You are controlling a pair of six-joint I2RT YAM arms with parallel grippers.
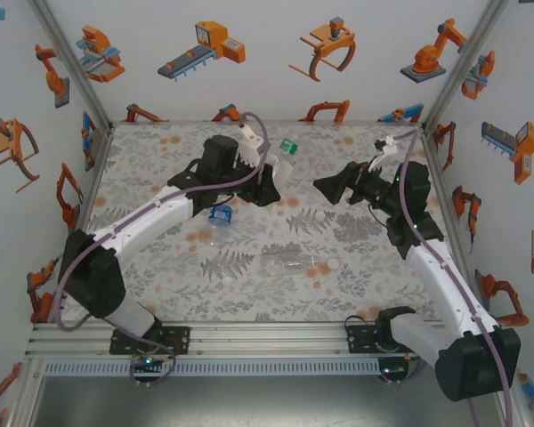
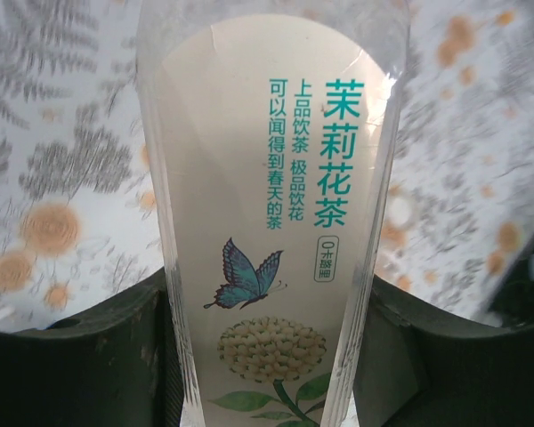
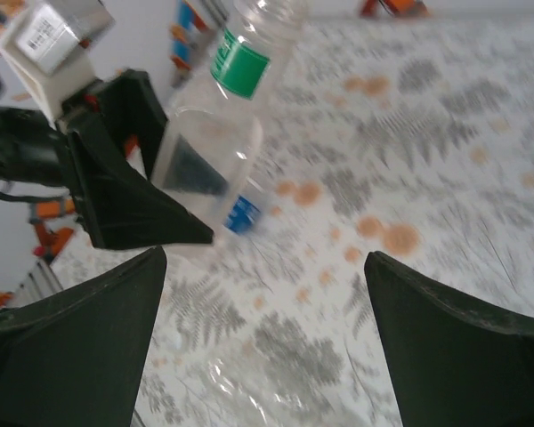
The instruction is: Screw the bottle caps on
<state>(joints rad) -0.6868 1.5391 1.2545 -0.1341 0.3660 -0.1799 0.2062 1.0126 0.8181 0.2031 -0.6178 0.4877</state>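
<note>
left hand (image 1: 271, 178) grips green-label bottle (image 2: 267, 222); right hand (image 1: 325, 187) spread just beside, apart.

— Where does the top camera sit?
— Above the tabletop's (image 1: 374, 294) near edge, looking down toward the far edge.
— And the wrists?
— Left is close against the green-labelled bottle (image 2: 271, 222). Right sees the same bottle from farther off.

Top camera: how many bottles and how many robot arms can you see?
Bottles: 3 (green-label bottle, blue-label bottle, clear bottle lying down)
Robot arms: 2 (left arm, right arm)
Total: 5
</note>
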